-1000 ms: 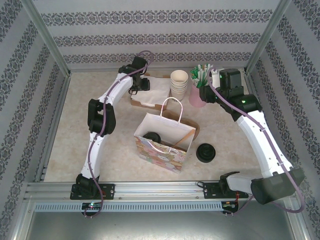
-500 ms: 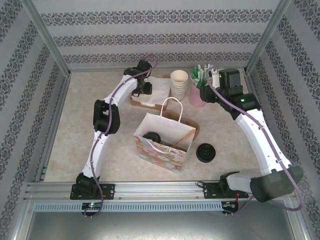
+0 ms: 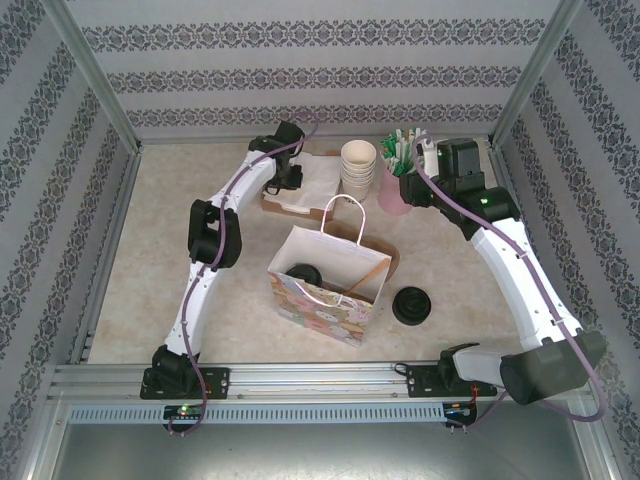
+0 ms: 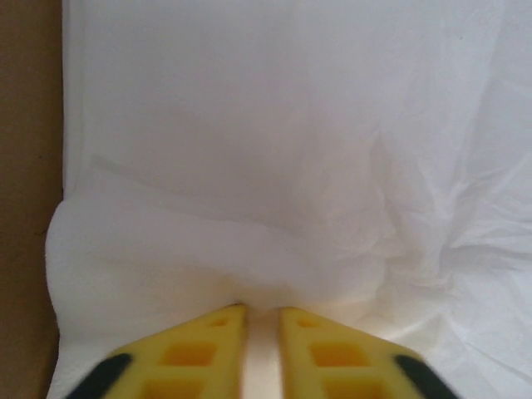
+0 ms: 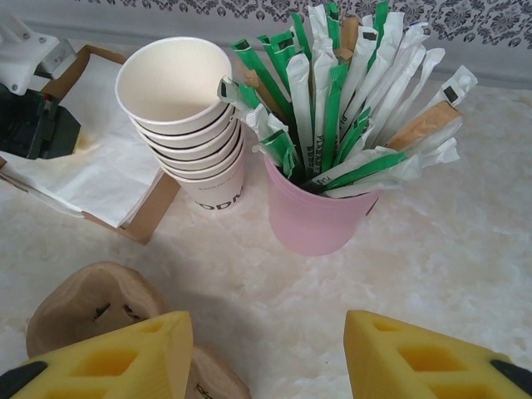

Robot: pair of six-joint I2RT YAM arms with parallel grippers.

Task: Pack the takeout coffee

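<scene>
Well behind the left end effector (image 4: 262, 320), the takeout coffee (image 3: 305, 273) sits inside the gift bag (image 3: 330, 305). That end effector's clenched on a white napkin (image 4: 291, 166); right end effector (image 5: 266, 332) is released, pink straw cup (image 5: 320, 223) just ahead.

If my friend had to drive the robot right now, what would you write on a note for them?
The left gripper has its fingers pinched shut on a white napkin in the cardboard tray.
The right gripper is open and holds nothing, facing the pink cup of wrapped straws.
The takeout coffee sits inside the patterned gift bag, black lid up.
Done: the coffee looks packed.
Left: probably lift the napkin into the bag, and maybe add a straw; that part is a guess.
</scene>
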